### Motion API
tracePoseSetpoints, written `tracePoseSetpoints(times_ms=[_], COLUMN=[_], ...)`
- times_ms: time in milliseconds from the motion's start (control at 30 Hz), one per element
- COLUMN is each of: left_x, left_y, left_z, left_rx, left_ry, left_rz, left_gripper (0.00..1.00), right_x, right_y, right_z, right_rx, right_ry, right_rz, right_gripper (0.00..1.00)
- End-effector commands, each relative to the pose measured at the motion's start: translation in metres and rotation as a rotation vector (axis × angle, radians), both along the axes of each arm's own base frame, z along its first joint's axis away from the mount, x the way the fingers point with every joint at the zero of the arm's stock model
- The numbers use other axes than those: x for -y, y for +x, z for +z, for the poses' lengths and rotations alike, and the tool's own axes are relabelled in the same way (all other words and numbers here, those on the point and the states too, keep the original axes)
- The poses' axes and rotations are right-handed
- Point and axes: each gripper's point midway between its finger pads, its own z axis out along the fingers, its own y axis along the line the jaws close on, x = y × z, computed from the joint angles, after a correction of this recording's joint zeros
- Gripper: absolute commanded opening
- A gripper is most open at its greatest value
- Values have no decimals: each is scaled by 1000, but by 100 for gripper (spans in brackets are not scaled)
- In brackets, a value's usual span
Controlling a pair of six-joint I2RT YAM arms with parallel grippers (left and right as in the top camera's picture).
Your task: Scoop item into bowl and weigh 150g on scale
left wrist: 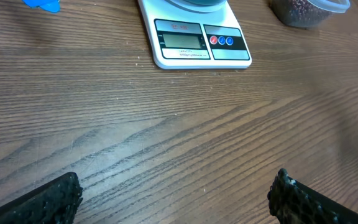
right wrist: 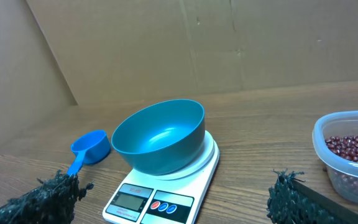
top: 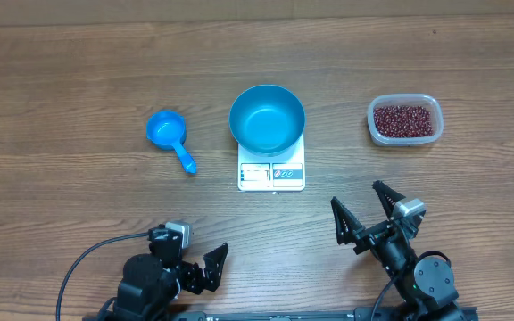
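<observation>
The blue bowl (top: 267, 118) (right wrist: 159, 135) stands empty on the white scale (top: 270, 173) (left wrist: 194, 42) (right wrist: 151, 202) at the table's middle. Dark red beans (top: 405, 120) (right wrist: 356, 149) fill a clear tub (top: 403, 120) (right wrist: 347, 155) to the right of the scale. A small blue scoop (top: 169, 135) (right wrist: 87, 149) lies left of the scale, handle toward me. My left gripper (top: 205, 267) (left wrist: 176, 193) hangs open at the near edge, left of centre, nothing between its fingers. Open too, my right gripper (top: 362, 207) (right wrist: 174, 198) sits in front of the scale and tub, empty.
Brown cardboard walls (right wrist: 197, 43) stand behind the table's far edge. A black cable (top: 87, 259) loops from the left gripper down to the near edge.
</observation>
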Motion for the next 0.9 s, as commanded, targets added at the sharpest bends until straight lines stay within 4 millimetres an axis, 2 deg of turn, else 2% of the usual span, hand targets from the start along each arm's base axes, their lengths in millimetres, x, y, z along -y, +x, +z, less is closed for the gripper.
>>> tracePoseSetpoints(times_ms=[0, 800, 867], left_x=[2, 1, -11], left_y=[0, 0, 7], left_z=[14, 14, 12], left_rx=[39, 41, 82], left_ry=[-8, -5, 77], left_rz=[-18, -18, 24], left_gripper=[100, 100, 100], right_x=[0, 0, 0], right_y=[0, 0, 0], right_z=[-2, -2, -2], right_rx=[3, 3, 3], right_ry=[1, 1, 1], right_rz=[-1, -1, -1], right_gripper=[100, 100, 100])
